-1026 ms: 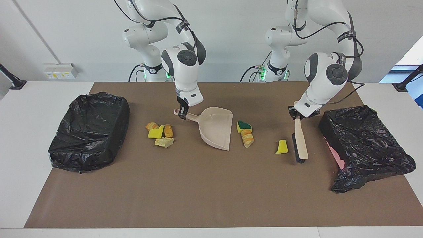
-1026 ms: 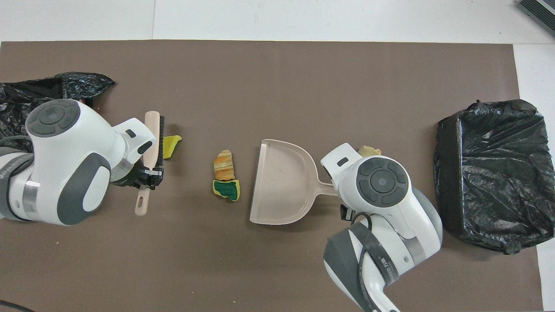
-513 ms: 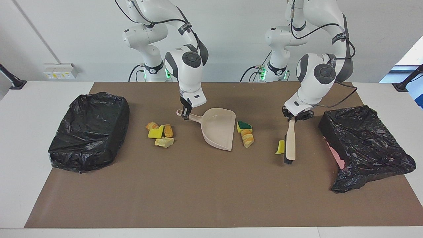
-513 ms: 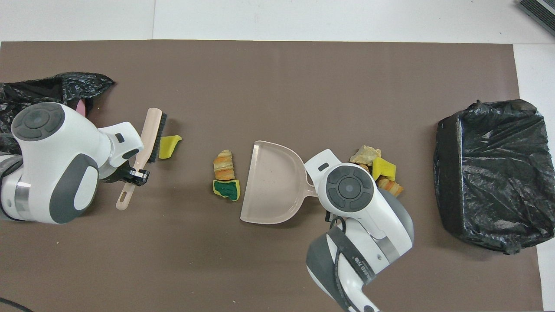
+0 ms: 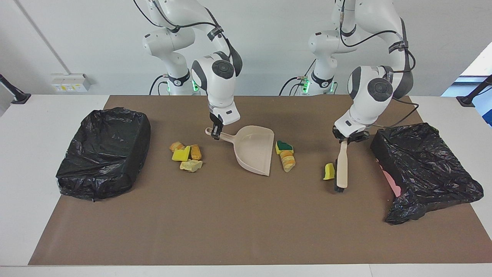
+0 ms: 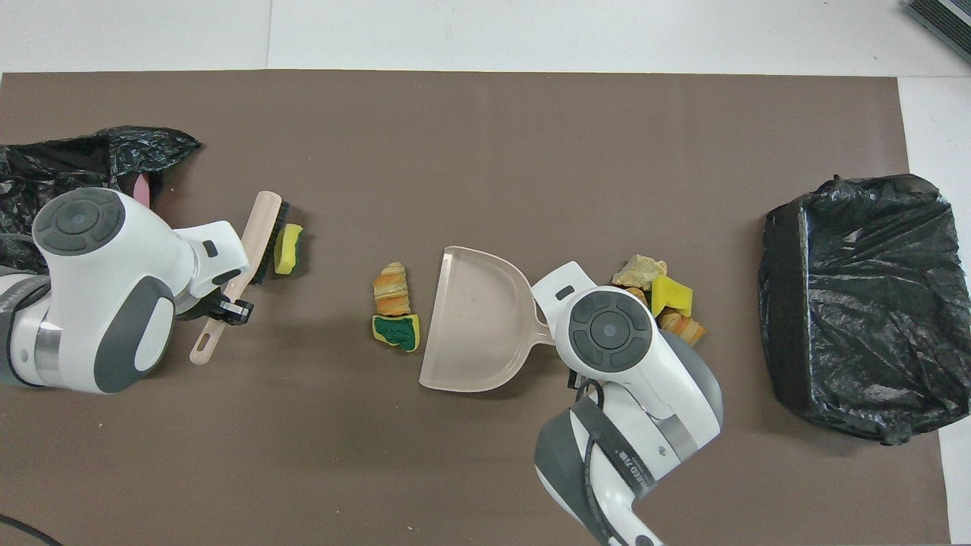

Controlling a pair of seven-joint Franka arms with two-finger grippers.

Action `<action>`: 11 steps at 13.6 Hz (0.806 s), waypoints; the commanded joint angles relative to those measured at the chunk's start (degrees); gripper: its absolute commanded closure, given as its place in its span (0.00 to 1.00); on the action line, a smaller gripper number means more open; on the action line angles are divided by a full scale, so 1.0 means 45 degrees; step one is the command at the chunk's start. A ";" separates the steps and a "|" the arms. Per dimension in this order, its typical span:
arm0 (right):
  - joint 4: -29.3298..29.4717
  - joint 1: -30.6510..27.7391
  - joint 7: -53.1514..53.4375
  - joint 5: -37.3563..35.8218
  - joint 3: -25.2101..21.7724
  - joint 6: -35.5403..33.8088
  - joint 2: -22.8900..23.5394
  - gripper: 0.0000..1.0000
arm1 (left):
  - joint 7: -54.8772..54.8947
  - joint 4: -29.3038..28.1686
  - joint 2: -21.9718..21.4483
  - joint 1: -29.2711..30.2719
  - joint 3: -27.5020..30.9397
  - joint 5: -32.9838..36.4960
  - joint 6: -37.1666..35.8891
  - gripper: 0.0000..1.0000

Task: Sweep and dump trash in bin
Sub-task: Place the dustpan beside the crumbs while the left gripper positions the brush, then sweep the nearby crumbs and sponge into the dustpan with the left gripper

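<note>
My right gripper (image 5: 216, 132) is shut on the handle of the beige dustpan (image 5: 255, 150), which rests on the mat with its open edge beside a green-faced chunk (image 5: 284, 146) and an orange-tan chunk (image 5: 287, 160). My left gripper (image 5: 348, 137) is shut on the handle of the beige brush (image 5: 341, 169). The brush's bristles touch a yellow chunk (image 5: 329, 171). Several more chunks (image 5: 186, 156) lie beside the dustpan's handle, toward the right arm's end. In the overhead view the brush (image 6: 258, 235), yellow chunk (image 6: 288, 249) and dustpan (image 6: 470, 318) also show.
A bin lined with a black bag (image 5: 103, 152) stands at the right arm's end of the brown mat. A collapsed black bag with something pink inside (image 5: 423, 169) lies at the left arm's end, close to the brush.
The right gripper slid the dustpan toward the two middle chunks, then stopped. The left gripper swung the brush against the yellow chunk, which turned and now touches the bristles.
</note>
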 commanded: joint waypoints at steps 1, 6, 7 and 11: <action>0.0101 -0.0007 0.0487 -0.0321 0.0074 0.0278 0.0176 1.00 | 0.0053 -0.1173 -0.0403 0.0087 -0.0032 0.0349 0.1003 1.00; 0.0101 -0.0007 0.0487 -0.0321 0.0074 0.0258 0.0176 1.00 | -0.1134 -0.1410 -0.0657 -0.1040 -0.0149 0.0115 0.0538 1.00; 0.0101 -0.0007 0.0487 -0.0321 0.0074 0.0258 0.0176 1.00 | -0.1507 -0.1526 -0.0755 -0.1471 -0.0168 -0.0176 0.0266 1.00; 0.0101 -0.0007 0.0487 -0.0321 0.0074 0.0239 0.0176 1.00 | -0.3321 -0.2132 -0.1457 -0.4026 -0.0168 -0.2321 -0.0050 1.00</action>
